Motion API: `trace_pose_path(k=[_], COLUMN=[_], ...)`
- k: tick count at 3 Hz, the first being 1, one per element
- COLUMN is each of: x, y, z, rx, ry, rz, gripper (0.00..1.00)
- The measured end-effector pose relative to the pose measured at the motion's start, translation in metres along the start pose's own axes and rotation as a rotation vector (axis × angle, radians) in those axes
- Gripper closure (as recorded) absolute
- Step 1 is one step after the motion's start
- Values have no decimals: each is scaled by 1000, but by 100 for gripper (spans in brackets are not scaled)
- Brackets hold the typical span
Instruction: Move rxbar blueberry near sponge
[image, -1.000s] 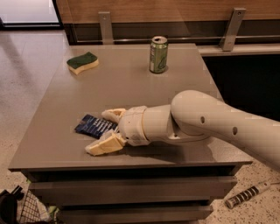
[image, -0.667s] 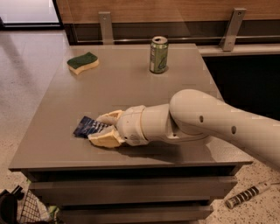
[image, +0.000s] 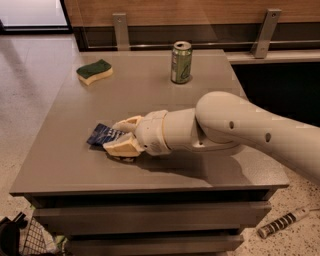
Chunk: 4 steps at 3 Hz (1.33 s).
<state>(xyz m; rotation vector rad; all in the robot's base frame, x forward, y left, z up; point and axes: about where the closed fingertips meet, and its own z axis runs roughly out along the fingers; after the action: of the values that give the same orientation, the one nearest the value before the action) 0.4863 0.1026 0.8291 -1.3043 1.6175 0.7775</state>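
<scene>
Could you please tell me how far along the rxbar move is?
Done: the gripper is at the rxbar blueberry, near the front-left edge of the table. In hand: it is shut on the bar, just lifted off the table. Left: carrying it to the sponge, far-left.

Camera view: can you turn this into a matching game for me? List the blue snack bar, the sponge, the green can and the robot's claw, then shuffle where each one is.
Things:
1. rxbar blueberry
2. sponge
3. green can
4. claw

Places:
A. standing upright near the back edge of the table
B. held just above the front left of the table
C. at the bar's right end, on the tip of the pale arm
D. back left corner of the table

Pairs: 1-B, 2-D, 3-A, 4-C
</scene>
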Motion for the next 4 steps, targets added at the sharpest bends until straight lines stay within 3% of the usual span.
trace_pose_path(k=[2,3,4], x=[-63,-90,-95], y=[-74,-117,-160], z=[-6,-1,3], rx=[3,22,40], ry=[-12,23,53], rz=[-91,-137,-106], gripper=[100,100,100])
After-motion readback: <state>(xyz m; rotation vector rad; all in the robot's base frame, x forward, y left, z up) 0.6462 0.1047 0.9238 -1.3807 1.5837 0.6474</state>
